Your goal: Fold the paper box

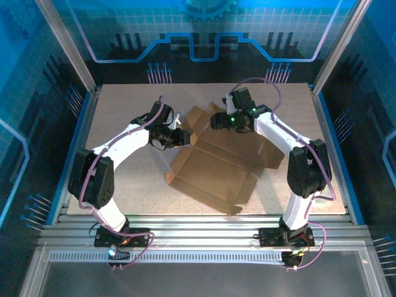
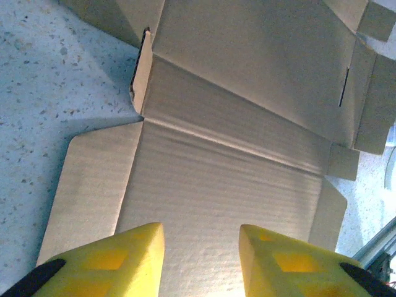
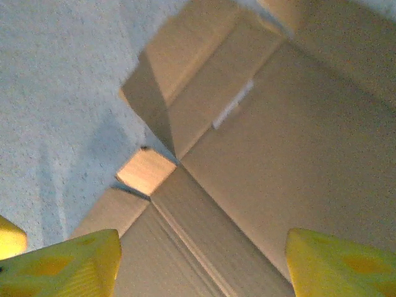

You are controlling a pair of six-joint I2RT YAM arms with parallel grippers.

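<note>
Paper box lies opened out as a brown cardboard sheet on the speckled table, its big middle panel flat and its flaps spread round it. At the box's far end we see the flaps creased and lifted off the surface.

From the left wrist camera we look along the box: a fold line runs across the panel, a small tab stands upright at the box's left edge, and a thin slot is cut near its right edge. From the right wrist camera we see the box with a corner flap raised and another pale slot in the card.

Left gripper sits at the box's far left corner. Its yellow fingers are parted by a modest gap, nothing between them, the panel lying beyond the left gripper.

Right gripper hangs over the box's far flaps. Its yellow fingers are spread wide, and the right gripper holds nothing.

Purple cables trail along both white arms beside the box.
</note>
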